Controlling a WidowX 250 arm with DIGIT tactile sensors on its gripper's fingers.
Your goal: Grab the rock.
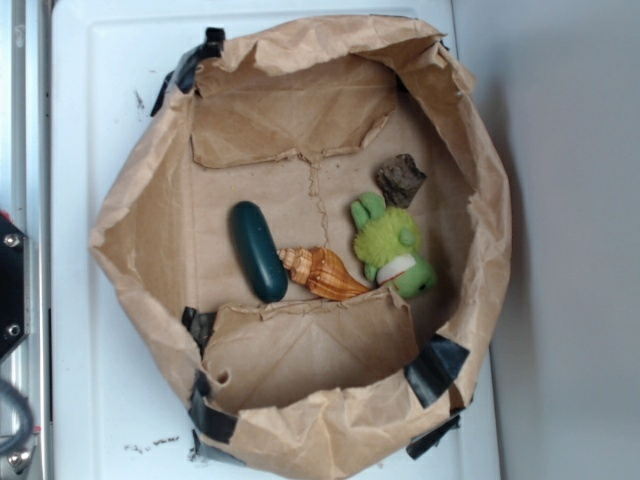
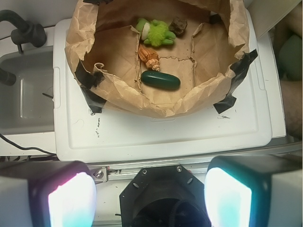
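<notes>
The rock (image 1: 401, 179) is a small jagged dark brown-grey chunk on the floor of the brown paper bag (image 1: 150, 210), just above the green plush toy (image 1: 392, 244). In the wrist view the rock (image 2: 178, 25) lies at the far end of the bag, right of the plush (image 2: 156, 32). My gripper (image 2: 150, 198) is open and empty. Its two pads (image 2: 71, 201) stand wide apart at the bottom of the wrist view, well short of the bag and above the robot's black base. The gripper does not show in the exterior view.
A smooth dark teal oval (image 1: 259, 250) and an orange-striped seashell (image 1: 325, 273) lie left of the plush. The bag's crumpled walls (image 2: 156, 104) stand up all round, taped with black tape (image 1: 435, 368). The bag sits on a white board (image 2: 165, 135). A grey sink (image 2: 26, 90) is at the left.
</notes>
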